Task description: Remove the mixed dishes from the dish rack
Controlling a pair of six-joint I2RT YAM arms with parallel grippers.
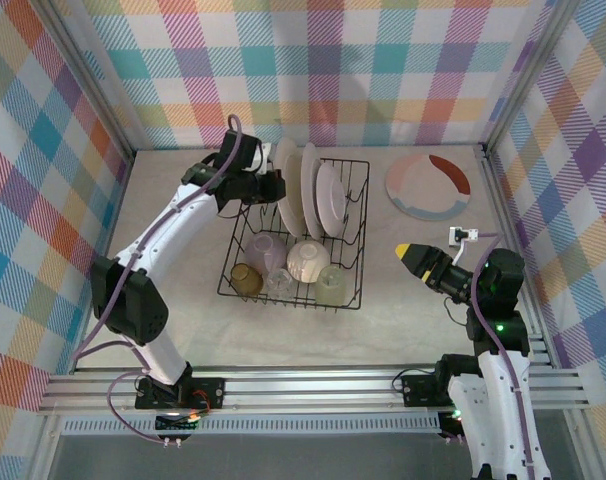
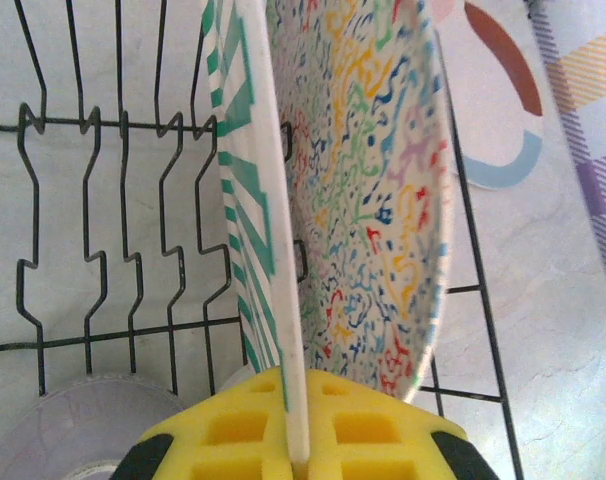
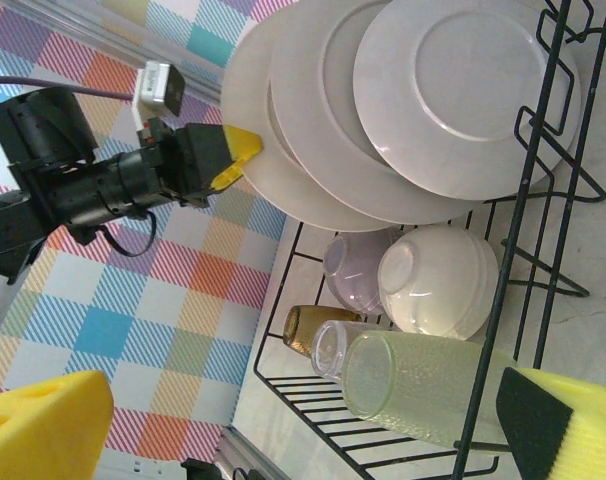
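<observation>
The black wire dish rack (image 1: 355, 240) stands mid-table. Three plates stand upright in its far slots. My left gripper (image 1: 275, 186) is shut on the rim of the leftmost, a green-striped plate (image 2: 245, 190), whose white edge sits between the yellow pads (image 2: 233, 440). Next to it stands a squiggle-patterned plate (image 2: 373, 180). In the rack's near half lie a cream bowl (image 3: 438, 280), an amber cup (image 3: 308, 325), a clear cup (image 3: 333, 345) and a pale yellow-green cup (image 3: 423, 385). My right gripper (image 1: 407, 252) hangs open to the right of the rack, holding nothing.
A lilac bowl (image 3: 358, 270) lies beside the cream bowl. One ringed plate (image 1: 428, 187) lies flat on the table at the back right. Plaid walls close in the back and both sides. Bare tabletop lies in front of the rack and to its right.
</observation>
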